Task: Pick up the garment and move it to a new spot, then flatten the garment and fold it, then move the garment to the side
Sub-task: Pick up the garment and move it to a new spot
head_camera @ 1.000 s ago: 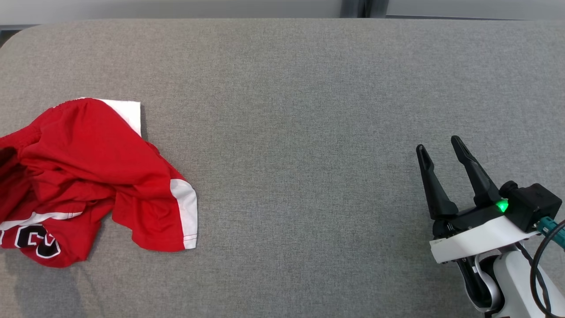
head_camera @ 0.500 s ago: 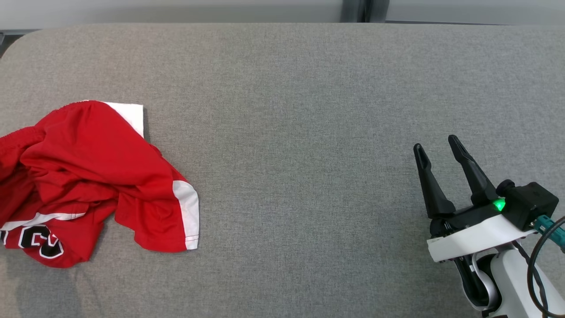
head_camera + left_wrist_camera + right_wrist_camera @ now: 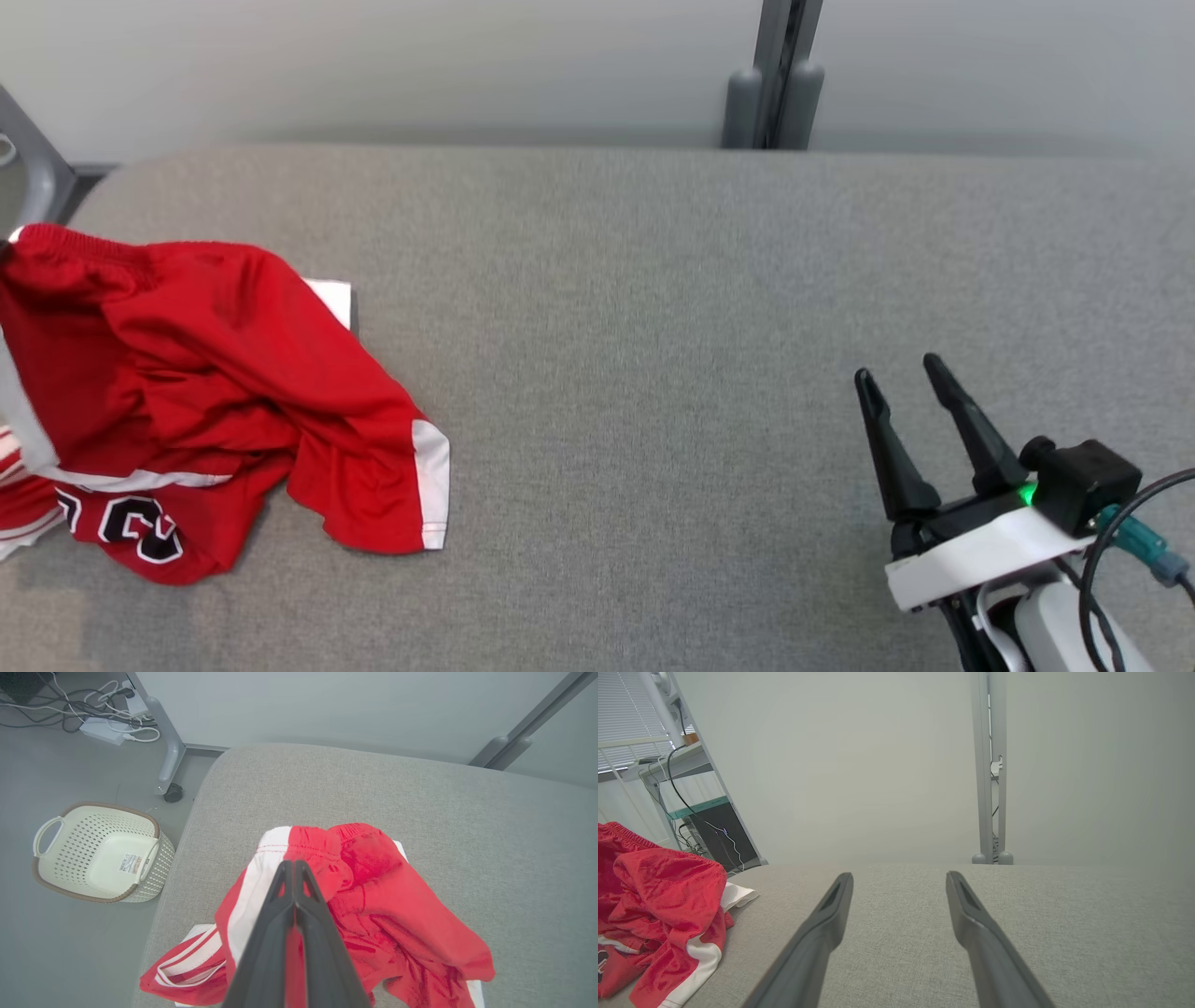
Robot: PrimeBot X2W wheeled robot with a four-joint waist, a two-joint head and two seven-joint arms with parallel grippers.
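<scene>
Currently pinching the red shorts (image 3: 373, 896) at the waistband with left gripper (image 3: 294, 864); holding right gripper (image 3: 899, 875) wide and empty above the grey counter (image 3: 653, 327).

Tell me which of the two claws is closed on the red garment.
The left claw, shut tight on the red garment. The right claw stands open above the grey surface, well apart from the garment.

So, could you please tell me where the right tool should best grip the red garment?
I'd take the white-trimmed leg hem of the garment, coming in low from the right with the right tool: that edge lies free on the table, facing it.
</scene>
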